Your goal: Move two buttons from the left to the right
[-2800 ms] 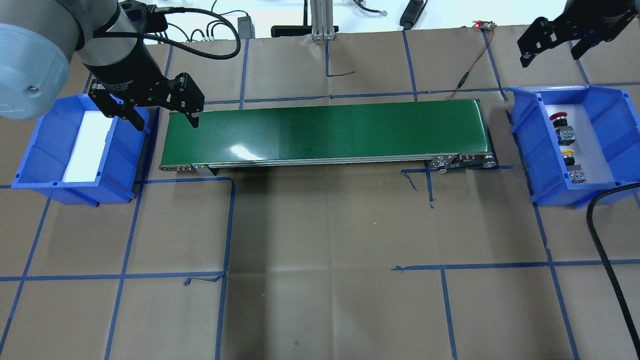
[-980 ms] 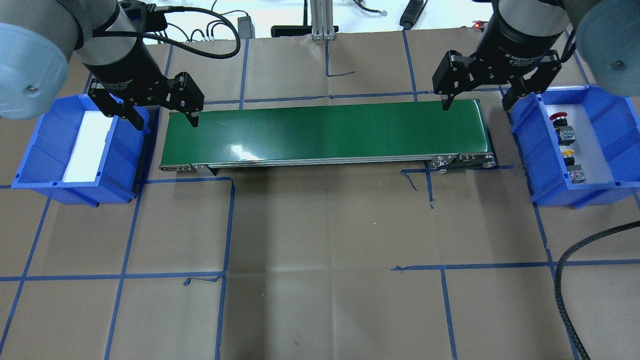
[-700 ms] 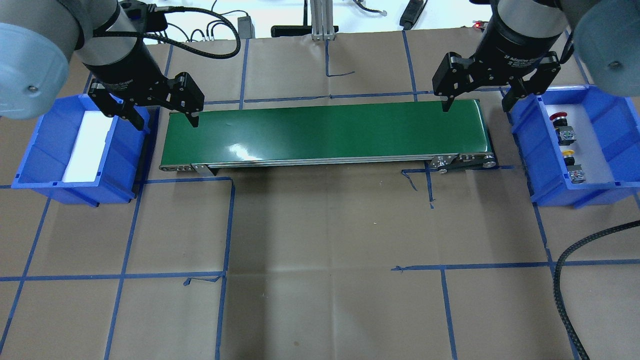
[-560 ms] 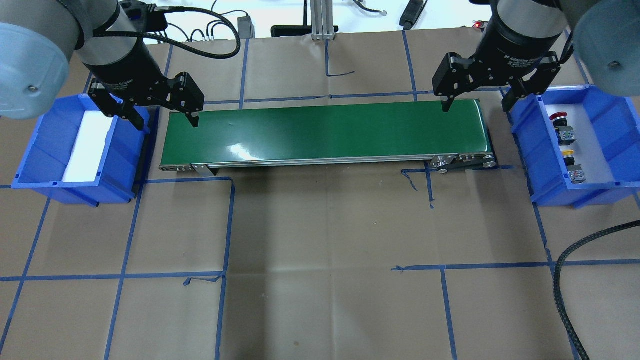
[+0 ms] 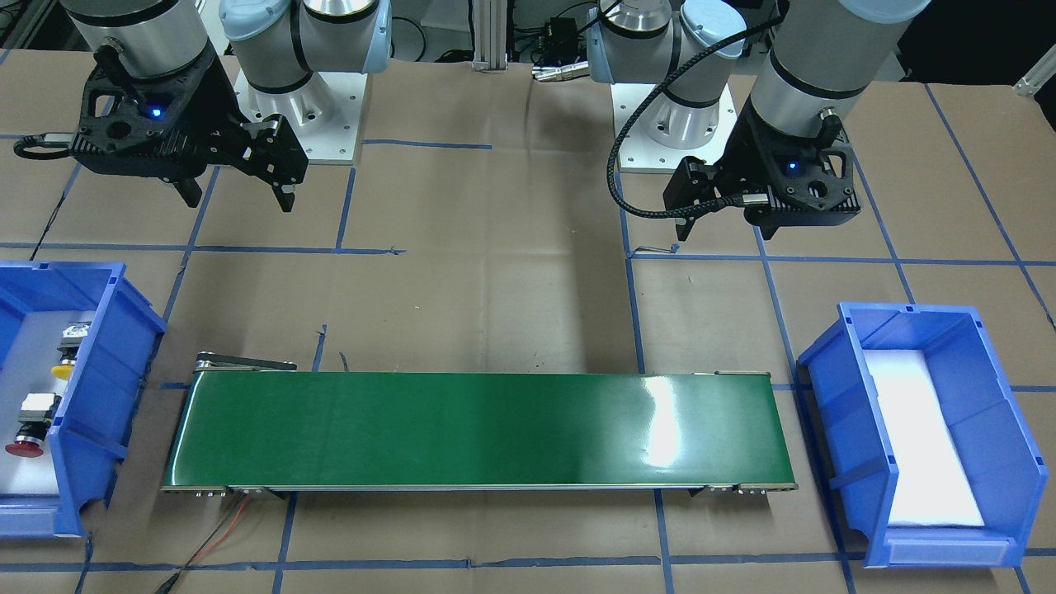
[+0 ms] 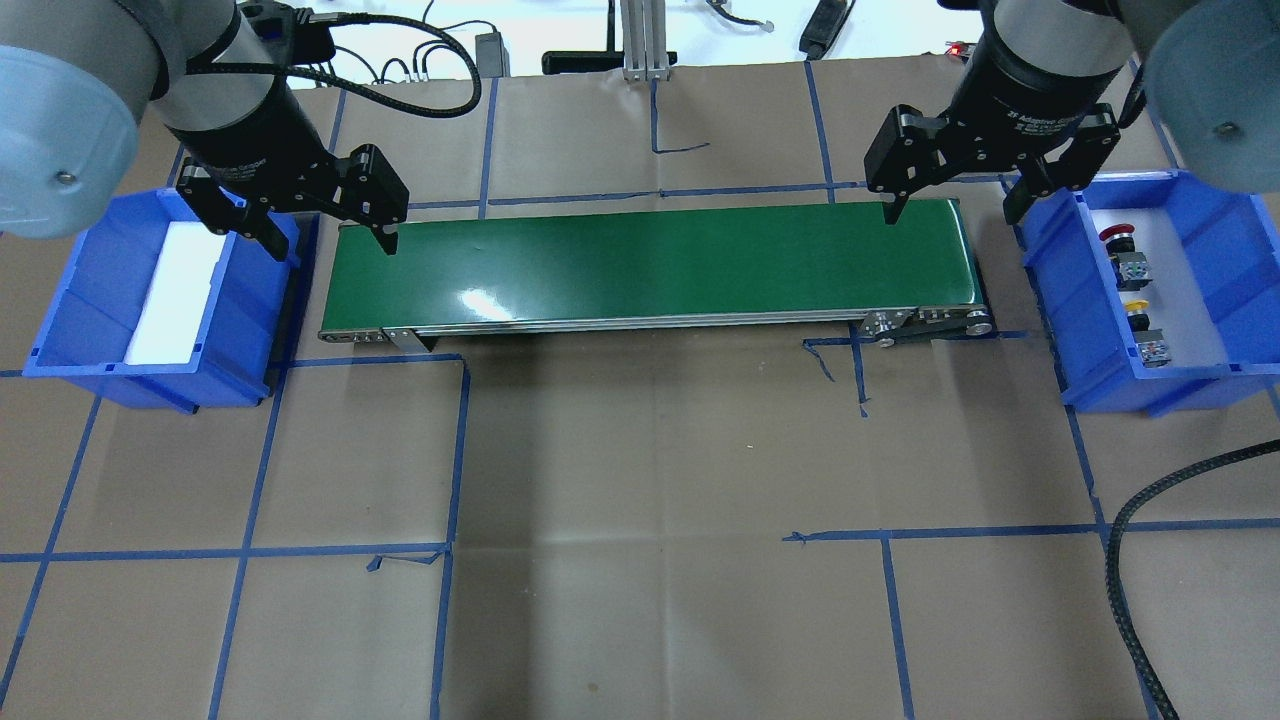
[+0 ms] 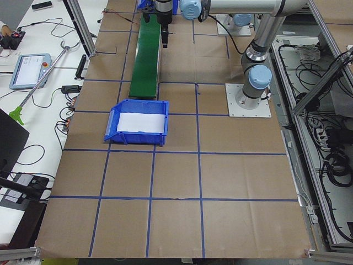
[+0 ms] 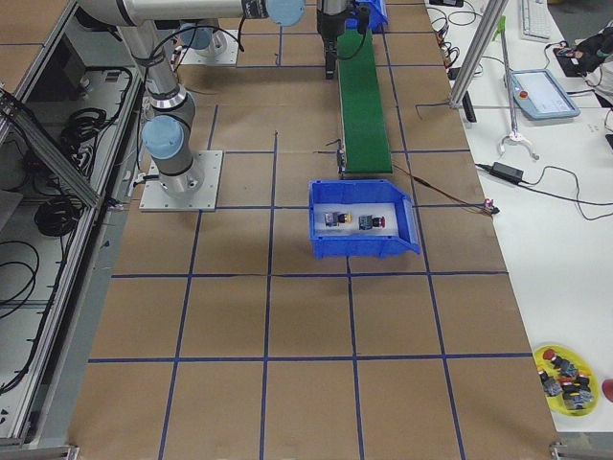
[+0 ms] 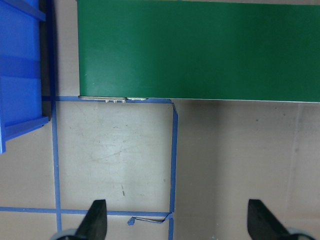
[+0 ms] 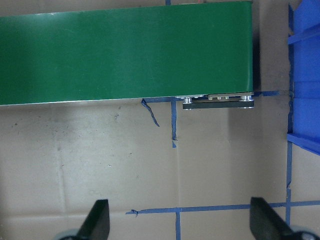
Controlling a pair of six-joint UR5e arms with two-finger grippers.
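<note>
the right end effector (image 6: 951, 212) hangs with its fingers spread wide and nothing between them, both fingertips high over the bare table in front of the right end of the green conveyor belt (image 6: 650, 265), clear of the right-hand blue bin (image 6: 1047, 255). the left end effector (image 6: 330, 245) is likewise spread and empty, high over the bare table in front of the belt's other end and clear of the left-hand blue bin (image 6: 60, 300), which holds only a white pad (image 6: 175, 290). the red-capped button (image 6: 1125, 252) and the yellow-capped button (image 6: 1143, 328) both lie on their sides in the right-hand bin, one behind the other and apart, so the transport looks finished. the main risk now is probably disturbing what is already placed. if the right end effector drops and swings sideways from here, its outer finger could clip the bin wall and shove or tilt the bin. with their round caps, the buttons could then roll against each other or toward a wall. the braided cable (image 6: 1130, 560) trailing over the counter (image 6: 650, 500) near that bin's front corner could also catch the bin if the right arm pulls it taut. on the left, a careless descent could knock a finger against the belt frame or the bin rim.
</note>
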